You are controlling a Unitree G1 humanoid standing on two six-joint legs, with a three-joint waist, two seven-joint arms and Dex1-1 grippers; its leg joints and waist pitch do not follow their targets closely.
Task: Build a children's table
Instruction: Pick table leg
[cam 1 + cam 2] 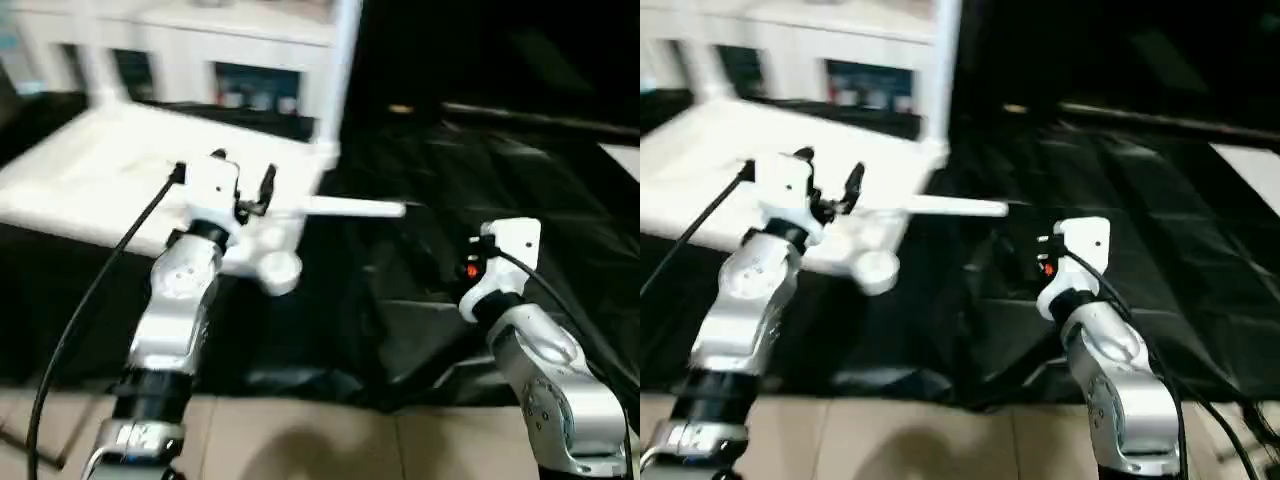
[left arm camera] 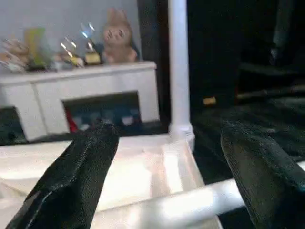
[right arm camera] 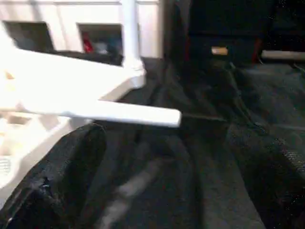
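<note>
Where black cloth (image 1: 480, 190) spreads, tabletop (image 1: 90, 180) edge leftward.

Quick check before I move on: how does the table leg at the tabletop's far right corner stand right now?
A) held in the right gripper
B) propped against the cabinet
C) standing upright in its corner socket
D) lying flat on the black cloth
C: the upright leg rises straight from the far right corner socket of the tabletop, while a loose leg lies level, sticking out over the black cloth.

White leg (image 3: 128, 113) (lying level), tabletop (image 3: 57, 76), black cloth (image 3: 214, 157)
</note>
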